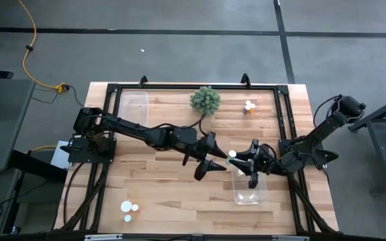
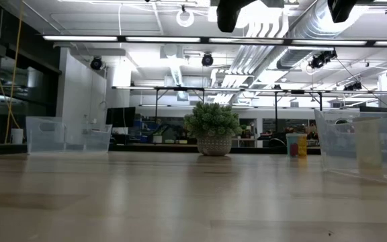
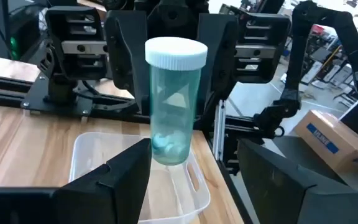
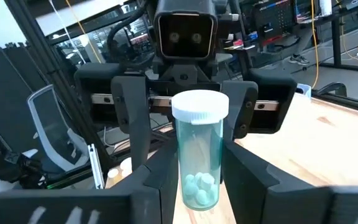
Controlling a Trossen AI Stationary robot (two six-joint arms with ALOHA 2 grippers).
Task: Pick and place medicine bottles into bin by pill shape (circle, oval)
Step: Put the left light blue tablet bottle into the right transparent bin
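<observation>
Left gripper (image 1: 210, 163) is closest in its own wrist view. Its fingers (image 3: 120, 183) are spread wide, one on each side of the medicine bottle (image 3: 174, 99) and not clamping it. Right gripper (image 1: 250, 164) faces it over mid-table. Its fingers (image 4: 154, 180) sit tight against the lower body of the bottle, so it looks like the right has the pinch, though actual pad contact is hard to confirm.

Bottle is upright and in the air between the two grippers, high above the clear bin (image 1: 248, 198) on the right side. White cap is up, with a few pale pills in the bottom. I can't call them round or oval from here.

Handling:
- light, rigid plastic that won't deform under a moderate squeeze
- smooth round wall, so it can twist or slide in a flat two-finger grip
- mostly empty, so the weight sits low
- best hold is mid-to-lower body, square across the diameter
- avoid the cap, whose ridged lip gives a shallow grip
- not fragile, so a short drop into the bin should be fine

More bottles (image 1: 248, 106) sit at the far right and another group (image 1: 129, 207) at the near left. A second bin (image 1: 133, 100) is at the far left.
</observation>
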